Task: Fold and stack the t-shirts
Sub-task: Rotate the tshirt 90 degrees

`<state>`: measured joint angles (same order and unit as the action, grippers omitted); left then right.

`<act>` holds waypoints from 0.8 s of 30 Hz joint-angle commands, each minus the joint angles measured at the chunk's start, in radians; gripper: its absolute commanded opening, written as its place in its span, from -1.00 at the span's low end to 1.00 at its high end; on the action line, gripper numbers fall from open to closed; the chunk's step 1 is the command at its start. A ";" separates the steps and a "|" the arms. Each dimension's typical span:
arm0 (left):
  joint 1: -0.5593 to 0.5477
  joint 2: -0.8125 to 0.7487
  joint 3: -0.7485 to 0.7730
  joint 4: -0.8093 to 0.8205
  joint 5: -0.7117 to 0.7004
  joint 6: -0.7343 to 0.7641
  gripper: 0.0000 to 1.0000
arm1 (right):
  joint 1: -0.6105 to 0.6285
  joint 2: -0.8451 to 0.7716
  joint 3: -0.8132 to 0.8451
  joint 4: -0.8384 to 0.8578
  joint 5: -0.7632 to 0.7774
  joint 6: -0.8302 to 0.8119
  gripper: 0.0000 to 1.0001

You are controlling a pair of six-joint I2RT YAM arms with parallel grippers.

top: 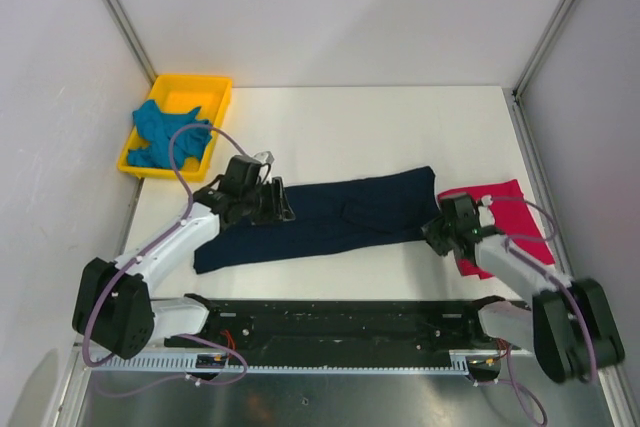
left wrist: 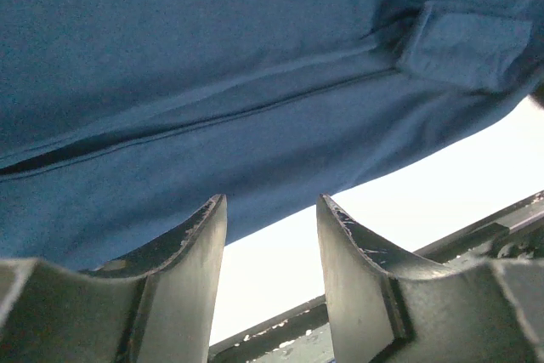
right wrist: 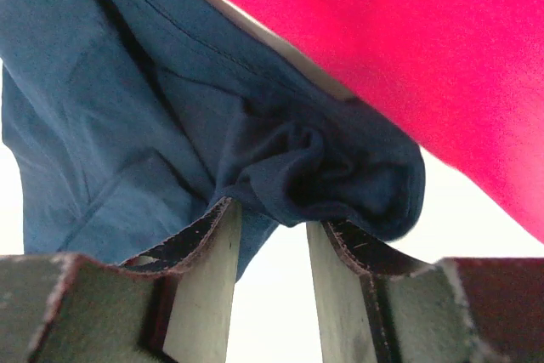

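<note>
The dark navy t-shirt (top: 350,212) lies as a long folded strip across the middle of the white table. My left gripper (top: 283,209) is raised over its left part, open, with the navy cloth (left wrist: 212,65) below its fingertips (left wrist: 214,210) and nothing between them. My right gripper (top: 430,232) is at the strip's right end, open, with a bunched navy fold (right wrist: 340,167) resting at its tips. The crimson-pink t-shirt (top: 505,209) lies flat at the right, beside the navy end, and it also shows in the right wrist view (right wrist: 425,48). The teal t-shirt (top: 165,132) is crumpled in the tray.
A yellow plastic tray (top: 200,82) stands at the far left corner of the table. A black rail (top: 340,317) with the arm bases runs along the near edge. Metal frame posts (top: 120,17) rise at the back corners.
</note>
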<state>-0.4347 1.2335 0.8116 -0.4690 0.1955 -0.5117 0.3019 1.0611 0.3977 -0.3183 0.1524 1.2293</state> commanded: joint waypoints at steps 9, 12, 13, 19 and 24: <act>0.022 0.074 0.000 -0.034 -0.057 0.057 0.01 | -0.175 0.769 0.611 0.249 -0.187 -0.384 -0.17; 0.022 0.125 0.019 -0.044 -0.076 0.058 -0.01 | -0.187 0.950 0.824 0.217 -0.232 -0.446 -0.17; 0.021 0.146 0.026 -0.048 -0.084 0.061 -0.02 | -0.189 1.010 0.914 0.191 -0.247 -0.467 -0.17; 0.018 0.235 0.052 -0.074 -0.122 0.075 -0.06 | -0.183 1.344 1.443 -0.062 -0.297 -0.622 -0.05; -0.012 0.282 0.067 -0.085 -0.145 0.069 -0.11 | -0.188 1.417 1.640 -0.170 -0.272 -0.695 0.10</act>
<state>-0.4236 1.4944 0.8291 -0.5426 0.0895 -0.4629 0.1162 2.4233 1.9533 -0.2863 -0.1452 0.6525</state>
